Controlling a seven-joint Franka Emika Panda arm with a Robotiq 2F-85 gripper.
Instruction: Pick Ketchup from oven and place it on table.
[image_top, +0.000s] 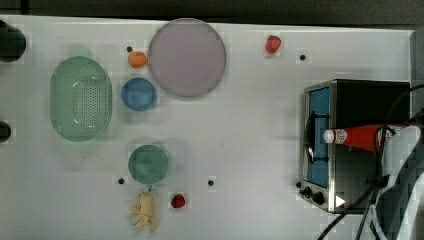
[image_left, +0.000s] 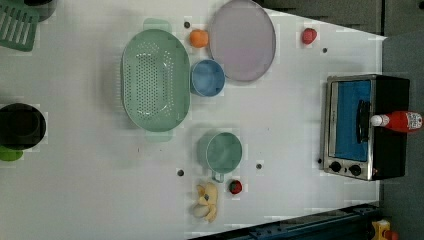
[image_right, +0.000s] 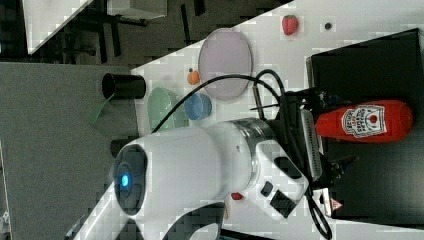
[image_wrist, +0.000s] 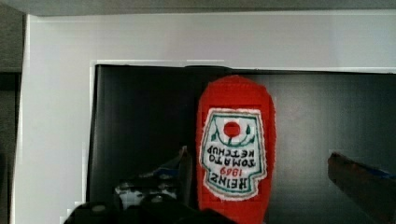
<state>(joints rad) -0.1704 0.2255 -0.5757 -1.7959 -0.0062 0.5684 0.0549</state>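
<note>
Ketchup (image_top: 356, 136) lying atop oven (image_top: 367, 105), white dotted table (image_top: 250, 140), gripper (image_wrist: 261, 168) spread wide, unclenched

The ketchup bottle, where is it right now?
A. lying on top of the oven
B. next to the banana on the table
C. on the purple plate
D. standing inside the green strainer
A: the ketchup bottle lies on its side on the black top of the oven, with its white cap poking out over the blue glass door.
</note>
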